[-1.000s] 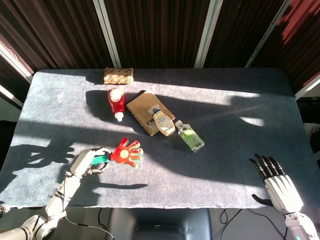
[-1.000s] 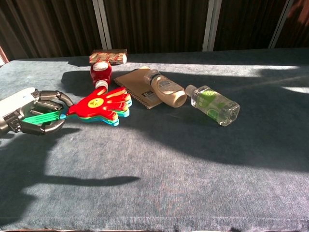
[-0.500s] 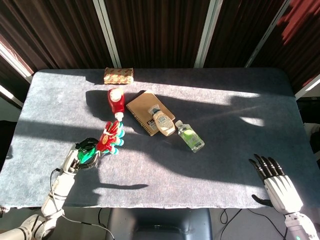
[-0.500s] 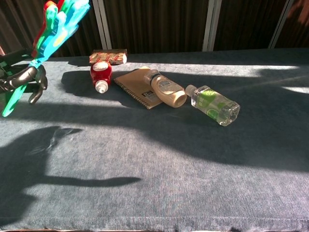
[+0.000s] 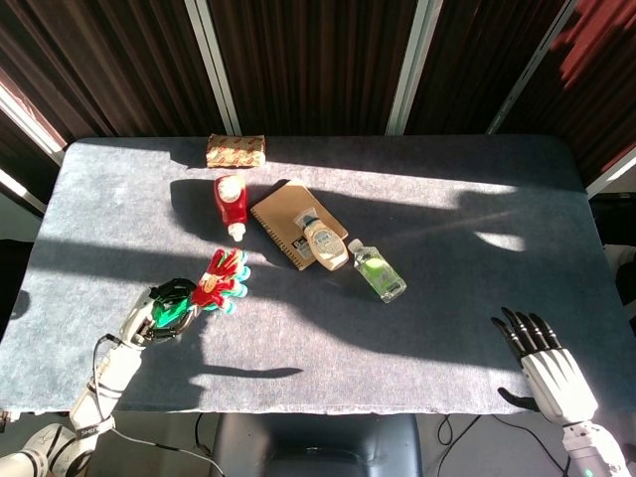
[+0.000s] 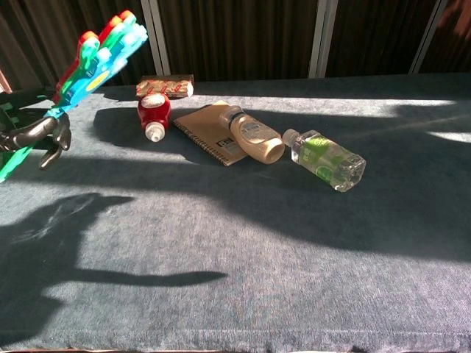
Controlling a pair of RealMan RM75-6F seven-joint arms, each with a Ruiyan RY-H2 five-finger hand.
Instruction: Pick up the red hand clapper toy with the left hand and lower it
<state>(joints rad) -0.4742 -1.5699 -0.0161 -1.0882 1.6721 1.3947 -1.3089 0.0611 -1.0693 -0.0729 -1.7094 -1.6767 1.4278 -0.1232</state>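
Note:
The hand clapper toy [image 5: 221,280] has red, green and blue hand-shaped plates on a green handle. My left hand [image 5: 162,308] grips that handle and holds the toy up off the table at the near left. In the chest view the clapper toy [image 6: 101,55] tilts up and to the right above my left hand [image 6: 33,132] at the left edge, its plates raised well above the tabletop. My right hand [image 5: 550,366] hovers above the near right corner of the table, fingers straight and apart, holding nothing.
A red ketchup bottle [image 5: 231,203], a brown notebook [image 5: 285,219] with a beige bottle [image 5: 323,242] on it and a clear bottle with a green label [image 5: 378,270] lie mid-table. A patterned packet [image 5: 236,150] sits at the back. The grey table [image 5: 467,258] carries strong shadows.
My left hand lifted the clapper from just above the table higher into the air, tilting it upright. In the last half second it shifted only slightly. The right hand stayed put.

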